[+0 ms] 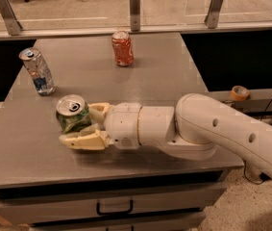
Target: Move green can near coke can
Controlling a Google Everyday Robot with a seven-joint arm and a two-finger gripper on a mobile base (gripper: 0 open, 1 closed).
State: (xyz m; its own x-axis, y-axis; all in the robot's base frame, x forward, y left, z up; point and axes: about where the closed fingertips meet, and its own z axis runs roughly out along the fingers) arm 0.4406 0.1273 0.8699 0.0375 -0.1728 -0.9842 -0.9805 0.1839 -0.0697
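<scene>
The green can point(71, 113) stands upright at the front left of the grey metal table point(164, 76). It has a mottled green label and a silver top with a pull tab. My gripper point(79, 124) reaches in from the right and its two cream fingers point(81, 141) close on the can's sides, one in front and one behind. The coke can point(122, 48), red-orange with a silver top, stands upright at the back middle of the table, well away from the green can.
A slim silver-and-blue can point(38, 71) stands at the table's left side, behind the green can. A roll of orange tape point(240, 93) lies on a ledge to the right. A glass railing with metal posts point(134, 4) runs behind the table. Drawers point(114, 208) sit below the front edge.
</scene>
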